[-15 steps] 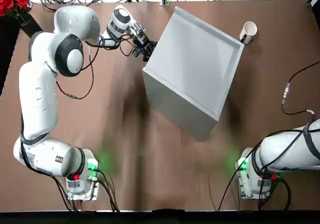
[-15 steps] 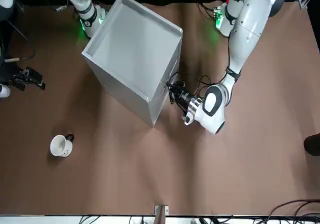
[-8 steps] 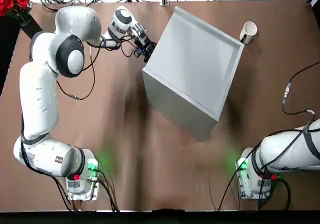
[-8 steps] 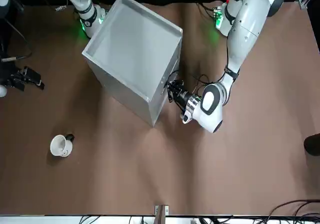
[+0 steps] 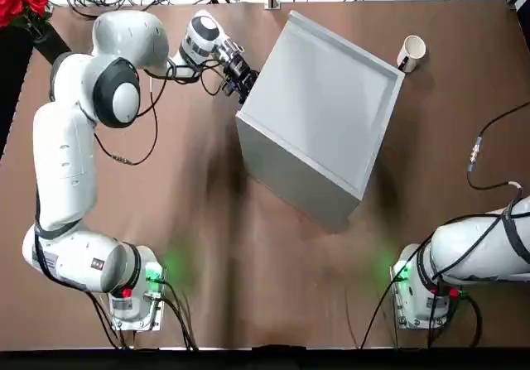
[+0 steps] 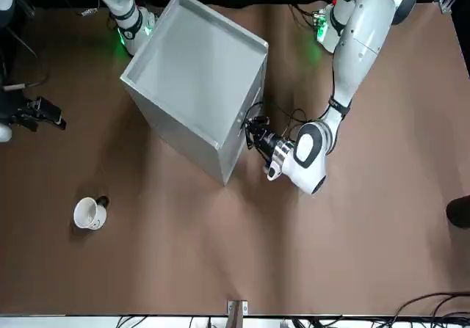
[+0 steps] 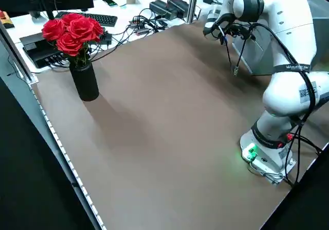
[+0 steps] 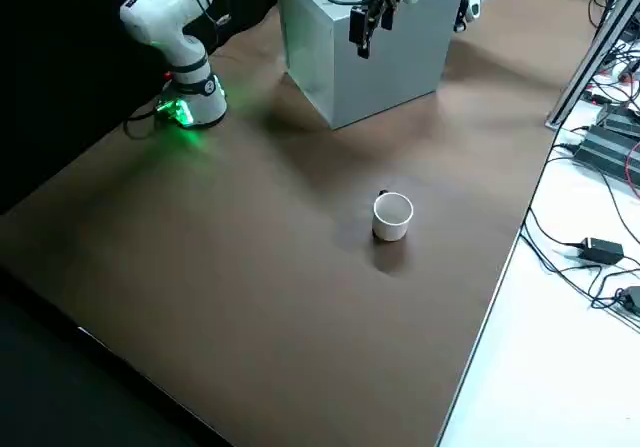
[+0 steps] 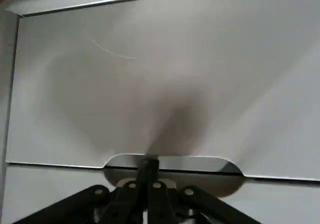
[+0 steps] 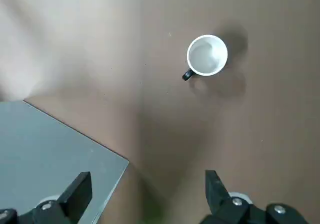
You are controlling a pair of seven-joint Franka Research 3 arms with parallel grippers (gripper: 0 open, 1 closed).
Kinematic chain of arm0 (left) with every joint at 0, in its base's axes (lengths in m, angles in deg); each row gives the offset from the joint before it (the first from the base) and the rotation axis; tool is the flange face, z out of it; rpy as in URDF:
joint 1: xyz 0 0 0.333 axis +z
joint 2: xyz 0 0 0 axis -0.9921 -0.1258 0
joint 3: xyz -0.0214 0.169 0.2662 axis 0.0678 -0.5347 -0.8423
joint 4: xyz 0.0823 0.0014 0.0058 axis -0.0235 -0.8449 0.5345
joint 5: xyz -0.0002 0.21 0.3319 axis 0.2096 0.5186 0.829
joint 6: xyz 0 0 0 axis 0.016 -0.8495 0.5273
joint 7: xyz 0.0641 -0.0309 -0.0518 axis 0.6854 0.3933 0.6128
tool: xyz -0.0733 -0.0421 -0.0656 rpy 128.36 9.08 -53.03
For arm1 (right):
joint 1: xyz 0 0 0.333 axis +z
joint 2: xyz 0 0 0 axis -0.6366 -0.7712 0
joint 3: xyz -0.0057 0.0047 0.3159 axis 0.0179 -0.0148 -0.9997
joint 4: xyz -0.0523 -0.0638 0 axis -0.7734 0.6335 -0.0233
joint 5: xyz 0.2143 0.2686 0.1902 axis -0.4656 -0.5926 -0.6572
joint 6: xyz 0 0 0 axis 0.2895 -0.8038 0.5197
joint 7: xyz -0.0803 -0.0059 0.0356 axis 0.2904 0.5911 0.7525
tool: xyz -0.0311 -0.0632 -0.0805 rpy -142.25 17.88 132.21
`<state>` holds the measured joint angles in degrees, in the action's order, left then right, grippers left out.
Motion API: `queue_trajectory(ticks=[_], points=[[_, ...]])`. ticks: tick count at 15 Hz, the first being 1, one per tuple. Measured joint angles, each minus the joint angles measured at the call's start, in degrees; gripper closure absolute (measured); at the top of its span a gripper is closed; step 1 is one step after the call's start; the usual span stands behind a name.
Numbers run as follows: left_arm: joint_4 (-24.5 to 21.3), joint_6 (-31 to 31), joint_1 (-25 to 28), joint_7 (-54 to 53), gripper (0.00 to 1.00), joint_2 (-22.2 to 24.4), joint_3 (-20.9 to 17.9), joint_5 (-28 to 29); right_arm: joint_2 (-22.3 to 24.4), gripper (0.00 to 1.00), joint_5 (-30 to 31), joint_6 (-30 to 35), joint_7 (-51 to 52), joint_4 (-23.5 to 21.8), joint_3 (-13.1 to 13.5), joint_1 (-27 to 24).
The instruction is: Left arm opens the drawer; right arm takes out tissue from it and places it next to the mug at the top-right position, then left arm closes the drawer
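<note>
The tissue could not be seen; by the task, it was to be looked for in the drawer (image 9: 160,88), whose front lay flush in the cabinet (image 5: 327,97), beside the table's far left part. A light, soft packet was to be expected, easily squashed, best pinched gently across its middle. The drawer's front looked stiff and smooth, liable to slip under bare fingertips, so the pull was best taken at the inner edge of the scooped cut-out (image 9: 172,162). Too hard a tug might have shifted the cabinet.

At that cut-out the left gripper (image 9: 148,160) was placed, its two fingers pressed together and their tips at the slot; nothing was seen clasped between them. The opening pull was judged to be the step in hand. Off the cabinet's right side, above the table (image 5: 273,304), the right gripper (image 10: 149,174) was held with its fingers wide apart and nothing between them. The mug (image 5: 411,51) stood upright beyond the cabinet's far right side.

Counted were one cabinet, two panels in the left wrist view, one mug, two grippers, one vase (image 7: 84,82) of roses and no tissue.
</note>
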<state>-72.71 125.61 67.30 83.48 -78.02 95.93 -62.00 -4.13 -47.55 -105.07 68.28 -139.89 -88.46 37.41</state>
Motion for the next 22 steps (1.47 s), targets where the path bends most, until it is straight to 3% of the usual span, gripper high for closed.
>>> queue_trajectory(ticks=[22], points=[[2.26,-3.52,0.35,-0.32,0.99,-2.45,-0.03,-0.8,0.26,0.0,0.0,0.46,0.0,0.02,-0.19,0.22]])
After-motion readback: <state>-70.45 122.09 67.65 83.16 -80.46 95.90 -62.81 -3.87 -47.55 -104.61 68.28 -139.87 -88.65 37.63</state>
